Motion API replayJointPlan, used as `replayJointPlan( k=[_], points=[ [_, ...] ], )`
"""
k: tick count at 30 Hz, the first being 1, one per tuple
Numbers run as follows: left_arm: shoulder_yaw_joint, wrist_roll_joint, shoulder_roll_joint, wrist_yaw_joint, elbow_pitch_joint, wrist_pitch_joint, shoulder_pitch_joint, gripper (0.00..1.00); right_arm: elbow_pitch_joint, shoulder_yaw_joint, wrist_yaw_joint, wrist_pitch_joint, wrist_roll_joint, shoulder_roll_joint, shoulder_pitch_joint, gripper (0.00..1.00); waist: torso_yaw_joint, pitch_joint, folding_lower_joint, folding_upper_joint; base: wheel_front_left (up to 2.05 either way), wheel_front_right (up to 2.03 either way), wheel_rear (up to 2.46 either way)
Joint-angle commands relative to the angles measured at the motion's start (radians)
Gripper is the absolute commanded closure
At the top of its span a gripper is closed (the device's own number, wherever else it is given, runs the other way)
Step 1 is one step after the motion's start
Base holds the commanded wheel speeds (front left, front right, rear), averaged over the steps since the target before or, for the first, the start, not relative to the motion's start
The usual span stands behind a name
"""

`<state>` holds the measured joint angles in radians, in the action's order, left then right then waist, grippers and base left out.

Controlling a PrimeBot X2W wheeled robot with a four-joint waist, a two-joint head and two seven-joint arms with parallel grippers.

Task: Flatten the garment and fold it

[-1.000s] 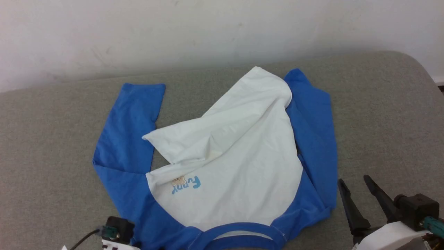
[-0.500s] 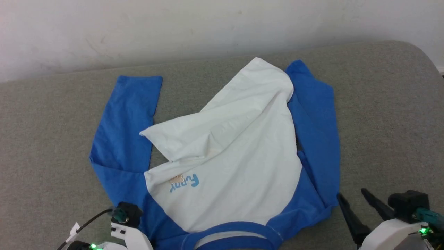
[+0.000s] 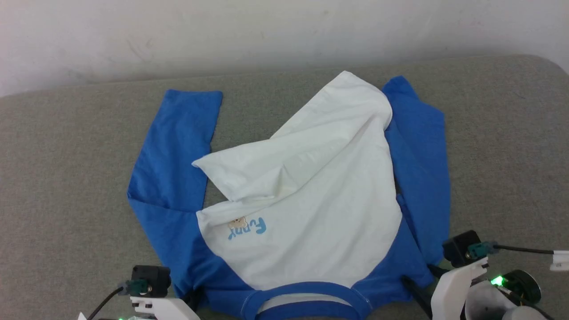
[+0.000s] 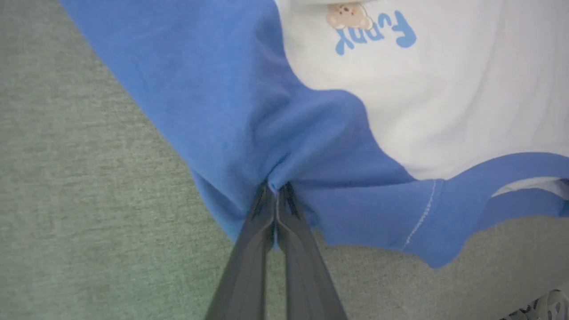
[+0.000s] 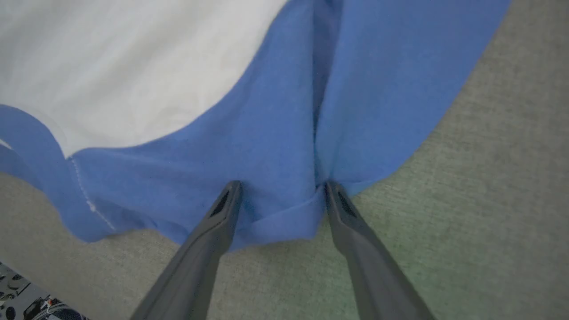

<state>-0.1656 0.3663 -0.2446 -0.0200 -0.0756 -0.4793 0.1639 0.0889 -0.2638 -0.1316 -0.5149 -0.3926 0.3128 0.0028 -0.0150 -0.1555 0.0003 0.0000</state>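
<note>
Head view: the garment [image 3: 320, 213] lies front up on a grey fabric surface [image 3: 66, 178] below a pale wall [image 3: 266, 35], collar [image 3: 306, 294] nearest the robot and both blue sleeves running away from it; the white body is creased, one hem corner [image 3: 202, 165] folded back over the chest above the blue print [image 3: 248, 227]. The left gripper [image 3: 195, 294] meets the blue shoulder left of the collar, and the right gripper [image 3: 416, 272] meets the shoulder on the right. Left wrist view: the left gripper [image 4: 275, 186] is closed, its two dark fingers pressed together on a pinched pucker of blue shoulder cloth of the garment [image 4: 249, 111], near its edge over the surface [image 4: 66, 178]. Right wrist view: the right gripper [image 5: 282, 186] stands wide apart, its fingers either side of a turned-up fold at the blue edge of the garment [image 5: 275, 133], clamping nothing; the surface [image 5: 489, 200] lies beneath.
</note>
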Motion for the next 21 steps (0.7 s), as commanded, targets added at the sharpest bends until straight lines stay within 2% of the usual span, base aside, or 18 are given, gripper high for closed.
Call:
replayJointPlan(
  k=[1,4,6,7,8,11,14,21],
  points=[
    [0.006,0.003,0.006,-0.009,-0.004,0.019,-0.002,1.0,0.044,-0.018,0.001,-0.015,-0.011,0.004,-0.018,0.0,0.016,-0.006,-0.0003,0.0,0.0,0.0,0.0],
    [0.002,0.007,0.017,-0.012,-0.006,0.036,0.004,1.0,0.12,-0.064,0.001,-0.08,-0.043,0.006,-0.023,0.0,0.025,-0.009,-0.0003,0.0,0.0,0.0,0.0],
    [0.0,0.008,0.022,-0.014,-0.001,0.047,0.006,1.0,0.158,-0.094,0.001,-0.141,-0.084,0.001,-0.018,0.6,0.026,-0.01,-0.0003,0.0,0.0,0.0,0.0],
    [0.001,0.011,0.027,-0.015,0.002,0.055,0.007,1.0,0.167,-0.108,0.001,-0.165,-0.099,0.002,-0.02,0.87,0.025,-0.009,-0.0003,0.0,0.0,0.0,0.0],
    [0.003,0.014,0.03,-0.016,0.005,0.063,0.007,1.0,0.171,-0.116,0.001,-0.179,-0.115,0.0,-0.023,1.0,0.024,-0.008,-0.0003,0.0,0.0,0.0,0.0],
    [0.005,0.024,0.038,-0.016,0.011,0.075,0.01,1.0,0.167,-0.126,0.001,-0.196,-0.138,0.002,-0.028,1.0,0.019,-0.001,-0.0003,0.0,0.0,0.0,0.0],
    [0.007,0.023,0.033,-0.009,0.01,0.097,0.003,1.0,0.123,-0.097,0.001,-0.141,-0.15,0.011,-0.038,1.0,0.018,0.021,-0.0003,0.0,0.0,0.0,0.0],
    [0.061,0.006,0.013,-0.027,-0.12,0.195,-0.026,1.0,-0.146,0.099,0.001,0.062,-0.087,0.028,-0.027,1.0,0.016,0.077,-0.0003,0.0,0.0,0.0,0.0]
  ],
)
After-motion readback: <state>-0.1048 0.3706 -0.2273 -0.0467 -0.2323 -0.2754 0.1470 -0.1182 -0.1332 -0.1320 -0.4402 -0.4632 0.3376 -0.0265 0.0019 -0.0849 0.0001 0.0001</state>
